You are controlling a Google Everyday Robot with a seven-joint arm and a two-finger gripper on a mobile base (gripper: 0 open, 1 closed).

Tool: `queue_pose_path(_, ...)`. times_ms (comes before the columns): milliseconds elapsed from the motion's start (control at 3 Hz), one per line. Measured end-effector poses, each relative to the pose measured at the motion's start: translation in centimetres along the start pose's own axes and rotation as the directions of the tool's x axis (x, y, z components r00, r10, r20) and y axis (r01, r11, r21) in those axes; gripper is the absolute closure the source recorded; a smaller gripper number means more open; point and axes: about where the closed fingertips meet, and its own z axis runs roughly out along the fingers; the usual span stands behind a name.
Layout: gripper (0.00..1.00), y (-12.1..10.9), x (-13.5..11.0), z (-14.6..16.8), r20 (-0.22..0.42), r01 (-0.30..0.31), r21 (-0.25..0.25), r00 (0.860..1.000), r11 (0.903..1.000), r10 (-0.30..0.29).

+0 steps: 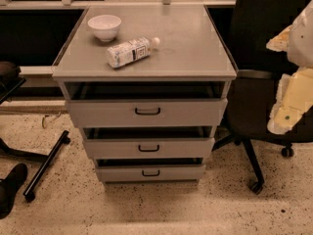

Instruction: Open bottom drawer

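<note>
**Claw hanging at the right, bottom drawer sitting low and left**

The claw (288,106) is hanging nearest the lens at the right edge, a pale shape in front of a black chair (261,58). It is released. It is touching none of the drawers.

The bottom drawer (117,173) is sitting lowest in the grey cabinet, just above the speckled floor (156,209). It has the narrowest front of the three, and its small black loop handle (150,173) is lying at the centre of that front. A dark gap is showing above the panel, as above the two fronts over it. The handle is lying well apart from the claw, down and to the claw's left, below the middle drawer (112,149) and the top drawer (98,113).

The step in hand is looking like the approach. Doing it well is meaning:
- dropping low first, then coming in level and square to the front
- passing under the middle handle so as not to be snagging the wrong loop
- closing on the loop's centre and pulling straight out, without twisting
- staying clear of the chair's legs

The bowl (104,26) and bottle (131,52) on the bench (195,48) are lying well out of the way.
</note>
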Motion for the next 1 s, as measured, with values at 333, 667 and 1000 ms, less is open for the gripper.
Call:
queue_pose_path(333,0.0,0.0,0.0,0.0,0.0,0.0,0.0,1.0,1.0,0.0)
queue_pose_path(667,0.0,1.2,0.1,3.0,-0.014,0.01,-0.044,1.0,0.999,-0.011)
queue_pose_path(1000,0.0,4.8,0.0,10.3,0.027,0.017,-0.166,1.0,0.9859,-0.013)
